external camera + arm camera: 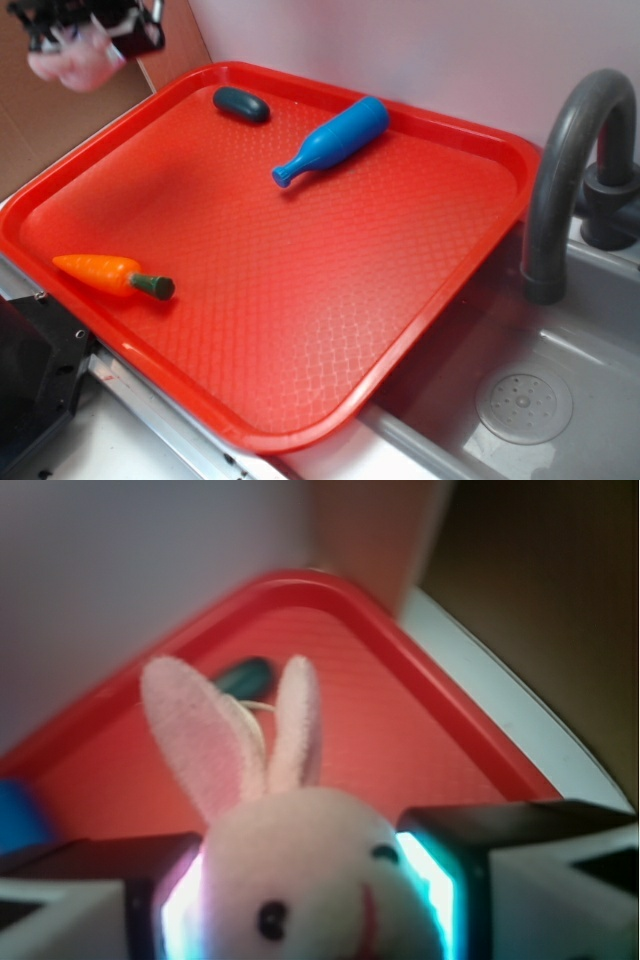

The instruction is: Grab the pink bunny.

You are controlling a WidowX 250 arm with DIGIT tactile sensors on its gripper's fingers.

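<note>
Toy kitchen mock-up, likely a lab test station. Grey plastic sink basin (560, 400) with moulded drain (523, 402) and curved grey faucet (570, 170) at right. Red cafeteria tray (300, 300) lies partly over the basin, carrying play items: orange toy carrot (105, 273), blue plastic bottle (335, 140). Cardboard backing (60, 110) behind, pale wall (420, 50).

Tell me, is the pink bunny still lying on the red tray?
No, the pink bunny is squeezed between the gripper fingers, held up above the red tray.
</note>
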